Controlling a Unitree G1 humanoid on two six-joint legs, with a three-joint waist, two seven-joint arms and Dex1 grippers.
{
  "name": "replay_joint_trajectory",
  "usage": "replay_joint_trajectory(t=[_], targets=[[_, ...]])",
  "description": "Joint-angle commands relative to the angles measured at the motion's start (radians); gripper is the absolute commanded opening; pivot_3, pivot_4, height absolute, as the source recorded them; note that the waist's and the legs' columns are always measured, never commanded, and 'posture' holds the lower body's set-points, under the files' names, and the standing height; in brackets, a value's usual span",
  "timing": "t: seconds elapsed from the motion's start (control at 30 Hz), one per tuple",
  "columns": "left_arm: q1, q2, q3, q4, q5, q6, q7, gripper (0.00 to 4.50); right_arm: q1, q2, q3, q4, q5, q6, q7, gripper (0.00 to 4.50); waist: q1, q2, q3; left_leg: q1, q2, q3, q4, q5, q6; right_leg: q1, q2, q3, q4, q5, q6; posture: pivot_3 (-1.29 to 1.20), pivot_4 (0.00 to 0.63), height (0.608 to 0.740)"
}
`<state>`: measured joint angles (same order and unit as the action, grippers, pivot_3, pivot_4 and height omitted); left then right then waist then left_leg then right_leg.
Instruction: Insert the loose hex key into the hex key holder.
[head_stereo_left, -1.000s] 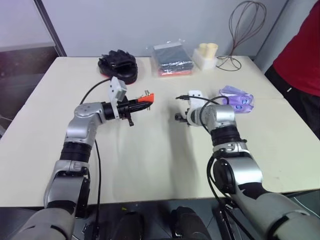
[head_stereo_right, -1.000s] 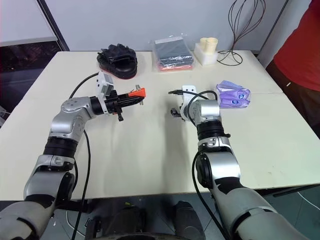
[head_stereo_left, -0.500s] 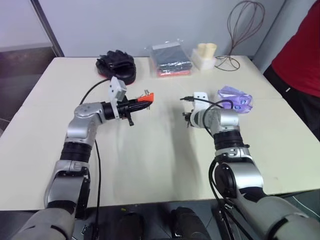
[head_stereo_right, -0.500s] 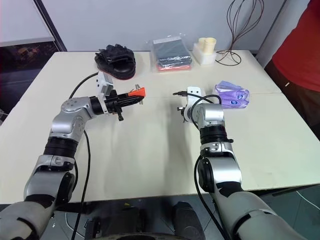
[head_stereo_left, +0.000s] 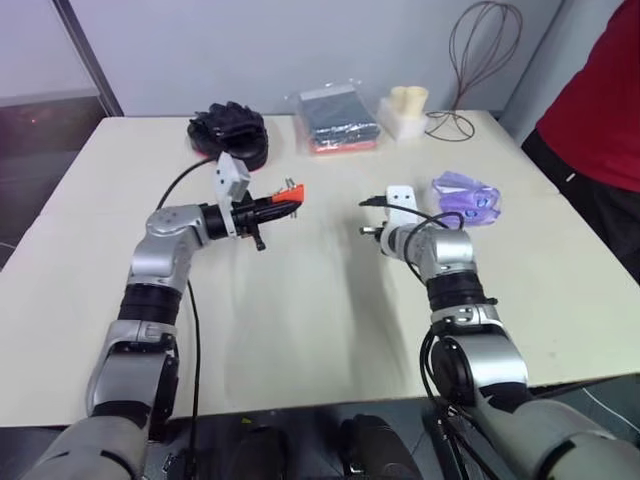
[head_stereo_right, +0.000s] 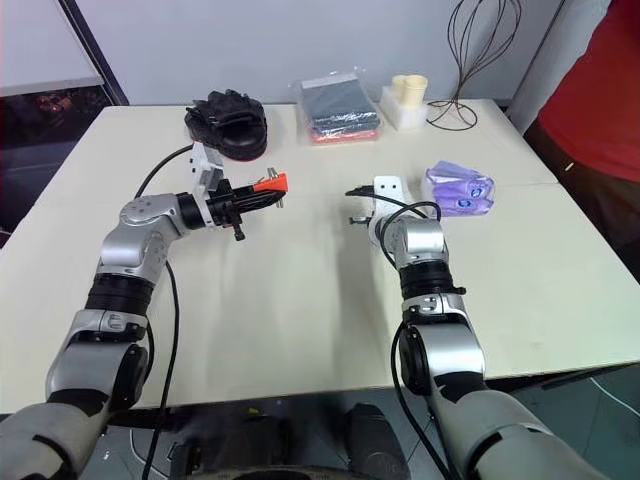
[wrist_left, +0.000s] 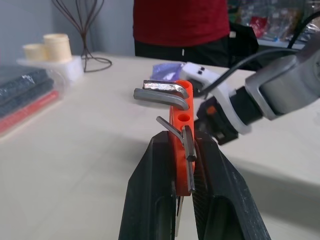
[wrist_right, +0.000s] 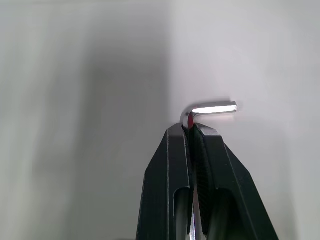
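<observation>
From the head camera, the left gripper (head_stereo_left: 275, 208) is holding the hex key holder (head_stereo_left: 290, 195) clear of the bench, roughly over its middle, the orange-red block poking out toward the robot's right. Facing it across a stretch of bare bench (head_stereo_left: 300, 300), the right gripper (head_stereo_left: 372, 231) is hovering with its fingers pinched together on the loose hex key, too small to make out at this range. The purple packet (head_stereo_left: 466, 197) is lying just beyond the right arm, near the bench's right edge, where a person in red (head_stereo_left: 600, 110) is standing.

Through the left wrist camera, the two black fingers are clamping the holder (wrist_left: 181, 117) from both sides, several keys already jutting from it and one round socket (wrist_left: 184, 118) standing empty on the face turned toward the right arm.

Through the right wrist camera, the closed fingers are gripping the loose hex key (wrist_right: 210, 110) by its long leg, which is running back between them, while the short leg is bending off sideways past the tips.

The coming move looks to hinge on this: the holder lies to the left of the key-bearing hand, which must cross the gap and line a free end with that socket.
</observation>
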<state>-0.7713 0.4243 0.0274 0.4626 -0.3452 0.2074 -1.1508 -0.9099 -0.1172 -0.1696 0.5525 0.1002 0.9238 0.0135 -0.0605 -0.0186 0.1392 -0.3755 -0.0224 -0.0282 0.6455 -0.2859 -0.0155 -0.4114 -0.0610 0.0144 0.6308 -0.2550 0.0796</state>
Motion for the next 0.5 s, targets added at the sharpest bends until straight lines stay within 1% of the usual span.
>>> replay_joint_trajectory(t=[0.03, 0.1, 0.17, 0.2, 0.27, 0.33, 0.5], targets=[[-0.052, 0.008, 0.006, 0.030, -0.010, -0.014, -0.033, 0.00, -0.028, -0.025, -0.026, -0.115, 0.028, -0.041, 0.012, 0.04, 0.006, 0.006, 0.004, -0.003, 0.000, 0.000, 0.000, 0.000, 0.000, -0.003, 0.000, 0.000, 0.000, 0.000, 0.001, 0.00, 0.150, 0.740], [-0.083, 0.002, -0.002, 0.078, -0.005, -0.019, -0.057, 0.00, -0.032, -0.024, -0.041, -0.192, 0.056, -0.090, 0.031, 0.04, 0.015, 0.008, 0.005, -0.021, 0.000, 0.000, 0.001, 0.001, -0.001, -0.024, 0.001, 0.000, 0.005, 0.002, 0.003, 0.00, 0.150, 0.740], [-0.127, -0.008, -0.008, 0.148, 0.008, -0.039, -0.078, 0.00, -0.036, -0.020, -0.055, -0.263, 0.083, -0.153, 0.050, 0.04, 0.016, 0.008, 0.005, -0.035, -0.001, 0.001, 0.004, 0.005, -0.008, -0.041, 0.001, 0.000, 0.018, 0.002, 0.003, 0.00, 0.150, 0.740], [-0.156, -0.016, -0.009, 0.190, 0.011, -0.046, -0.089, 0.00, -0.039, -0.020, -0.055, -0.296, 0.096, -0.192, 0.071, 0.04, 0.016, 0.008, 0.005, -0.037, -0.001, 0.002, 0.003, 0.007, -0.011, -0.045, 0.001, 0.000, 0.020, 0.002, 0.003, 0.00, 0.150, 0.740], [-0.213, -0.031, -0.011, 0.278, 0.025, -0.074, -0.107, 0.00, -0.048, -0.024, -0.054, -0.342, 0.110, -0.262, 0.094, 0.04, 0.016, 0.008, 0.006, -0.041, -0.002, 0.002, 0.002, 0.007, -0.011, -0.049, 0.002, 0.000, 0.019, 0.002, 0.004, 0.00, 0.150, 0.740], [-0.272, -0.049, -0.013, 0.367, 0.045, -0.112, -0.123, 0.00, -0.060, -0.017, -0.070, -0.376, 0.145, -0.316, 0.115, 0.04, 0.017, 0.007, 0.006, -0.042, -0.002, 0.003, 0.003, 0.007, -0.011, -0.049, 0.002, -0.001, 0.018, 0.002, 0.004, 0.00, 0.150, 0.740], [-0.412, -0.105, -0.003, 0.546, 0.074, -0.175, -0.154, 0.00, -0.095, 0.041, -0.148, -0.428, 0.319, -0.392, 0.183, 0.04, 0.018, 0.007, 0.006, -0.042, -0.003, 0.004, 0.005, 0.005, -0.006, -0.048, 0.004, -0.002, 0.017, 0.002, 0.005, 0.00, 0.150, 0.740]])
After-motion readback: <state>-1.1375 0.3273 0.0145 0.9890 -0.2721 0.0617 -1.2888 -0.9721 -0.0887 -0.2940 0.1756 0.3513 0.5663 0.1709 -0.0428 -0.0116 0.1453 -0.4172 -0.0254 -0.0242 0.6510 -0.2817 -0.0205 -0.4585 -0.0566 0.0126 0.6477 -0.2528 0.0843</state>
